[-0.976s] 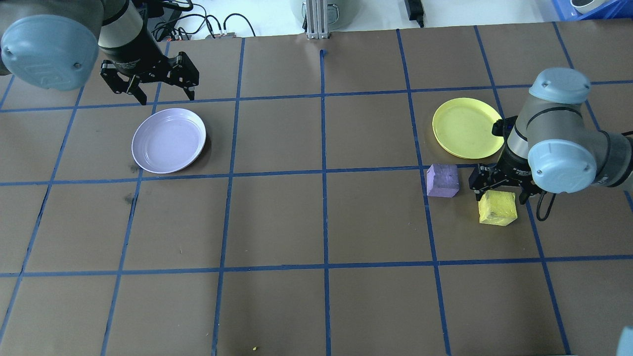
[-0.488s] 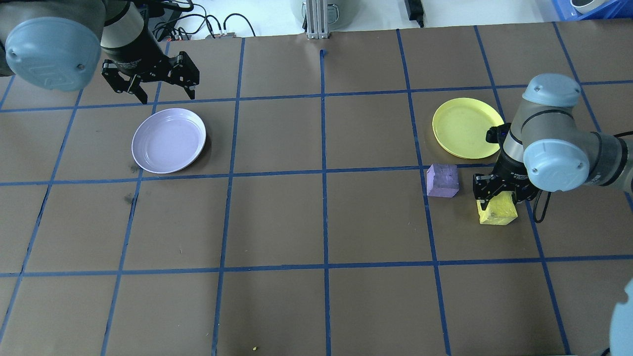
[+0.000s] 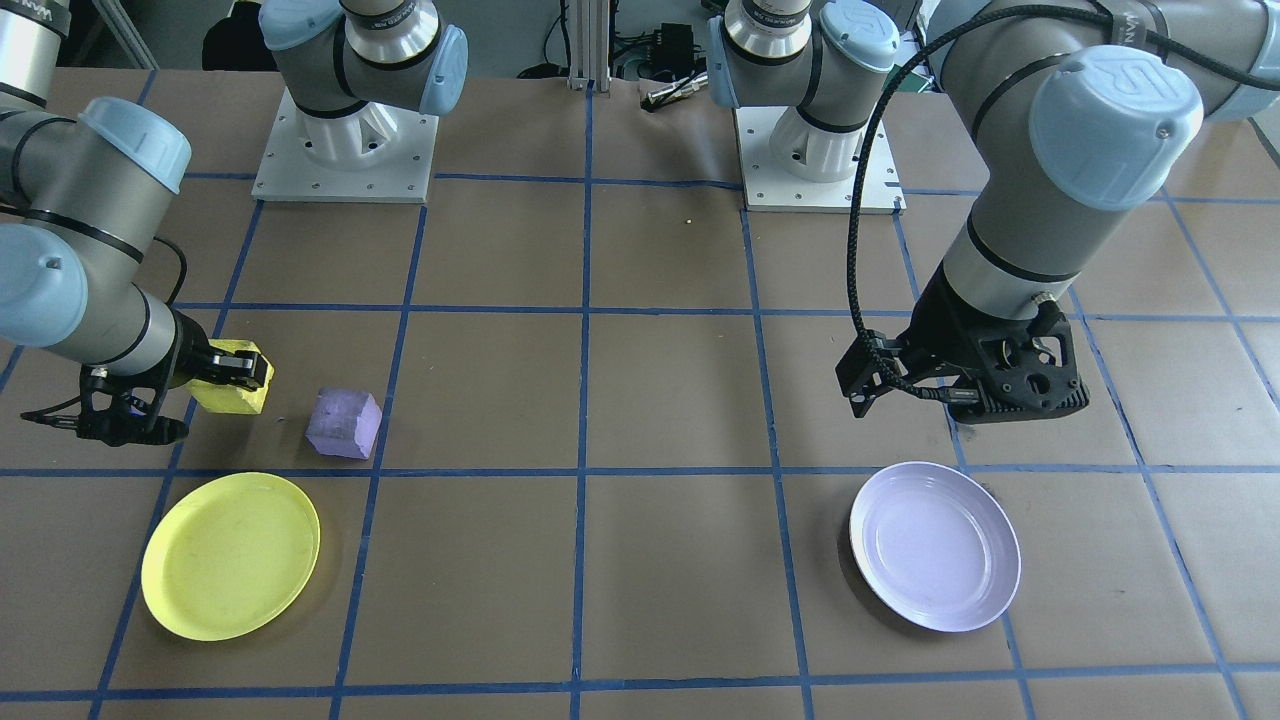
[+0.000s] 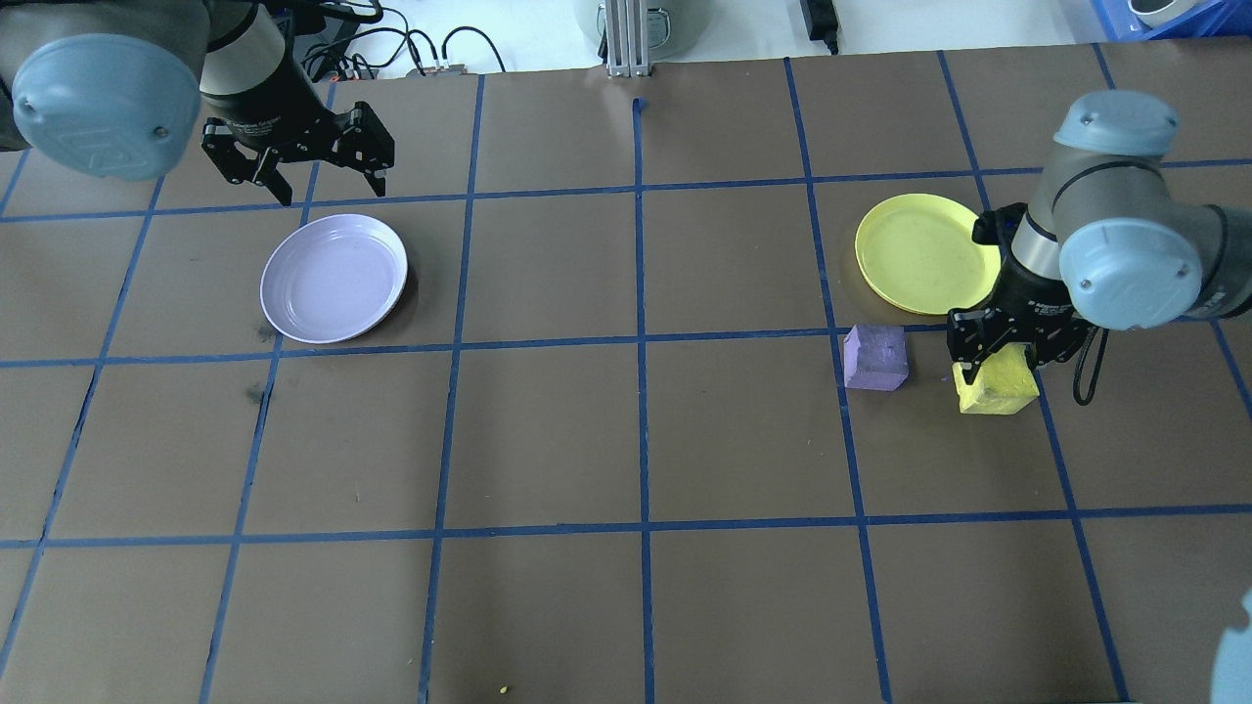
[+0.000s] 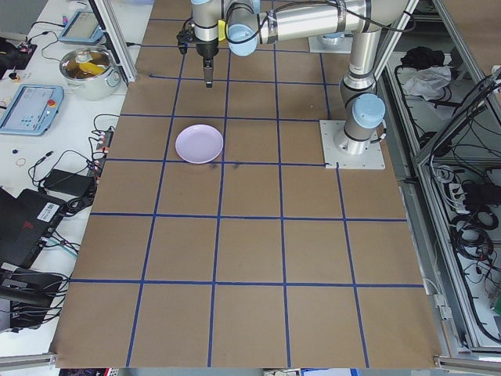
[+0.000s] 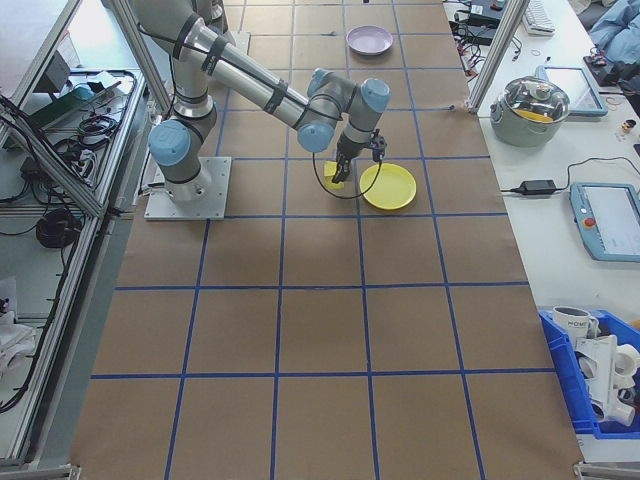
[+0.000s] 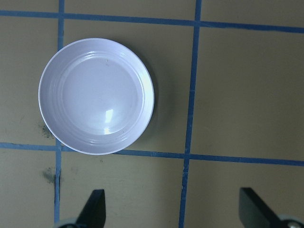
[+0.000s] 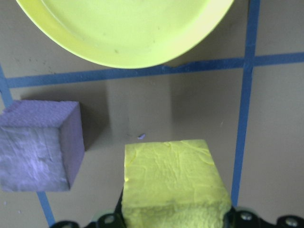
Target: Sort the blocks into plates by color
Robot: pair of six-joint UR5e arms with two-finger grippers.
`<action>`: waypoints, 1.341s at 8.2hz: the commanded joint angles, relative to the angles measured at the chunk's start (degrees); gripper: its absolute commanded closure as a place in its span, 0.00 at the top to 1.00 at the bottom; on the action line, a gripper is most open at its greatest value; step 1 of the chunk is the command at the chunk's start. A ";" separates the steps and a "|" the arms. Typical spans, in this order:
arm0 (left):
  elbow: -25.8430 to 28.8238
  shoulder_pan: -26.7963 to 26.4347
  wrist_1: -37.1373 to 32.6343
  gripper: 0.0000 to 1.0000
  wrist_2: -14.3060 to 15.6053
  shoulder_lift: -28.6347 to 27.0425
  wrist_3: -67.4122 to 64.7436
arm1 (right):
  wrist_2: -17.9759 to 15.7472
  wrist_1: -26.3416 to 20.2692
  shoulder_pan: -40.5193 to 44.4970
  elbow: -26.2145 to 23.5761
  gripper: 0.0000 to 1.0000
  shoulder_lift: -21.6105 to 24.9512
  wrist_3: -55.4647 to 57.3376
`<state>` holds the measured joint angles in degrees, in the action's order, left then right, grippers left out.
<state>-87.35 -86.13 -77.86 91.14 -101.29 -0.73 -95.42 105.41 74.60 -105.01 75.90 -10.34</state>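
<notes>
My right gripper (image 4: 996,370) is shut on the yellow block (image 4: 1000,388), which fills the bottom of the right wrist view (image 8: 173,183). Just past it lies the yellow plate (image 4: 924,252) (image 8: 123,28). The purple block (image 4: 875,357) (image 3: 343,423) rests on the table beside the yellow one, apart from it. Far to the left, my left gripper (image 4: 328,186) hangs open short of the lavender plate (image 4: 334,278) (image 7: 97,102), which holds nothing. The yellow plate (image 3: 231,555) is also bare.
Blue tape lines divide the brown table (image 4: 636,440) into squares. Cables (image 4: 421,49) and an aluminium post (image 4: 626,39) sit at the far edge. The two arm bases (image 3: 345,150) (image 3: 815,150) stand on the robot's side.
My right gripper shut on the yellow block, then lifted it and carried it a little toward the yellow plate. The left arm and purple block stayed put.
</notes>
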 commanded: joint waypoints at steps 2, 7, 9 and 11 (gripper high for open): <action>-0.11 0.00 0.43 1.00 0.00 -0.13 -0.06 | 0.32 -2.57 4.59 21.64 0.00 -14.06 -0.82; -0.11 0.00 0.43 1.00 0.00 -0.13 0.03 | 0.06 -0.83 5.03 24.77 0.46 -21.05 -0.91; -0.11 0.00 0.43 1.00 0.00 -0.22 0.03 | -0.64 1.64 5.03 24.42 1.00 -20.89 -0.82; -0.11 0.00 0.43 1.00 0.00 -0.22 0.03 | -0.65 -2.80 7.47 24.59 1.00 -15.73 2.23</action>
<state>-87.45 -86.13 -77.43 91.14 -101.49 -0.70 -95.89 106.16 79.88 -80.41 55.97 -10.62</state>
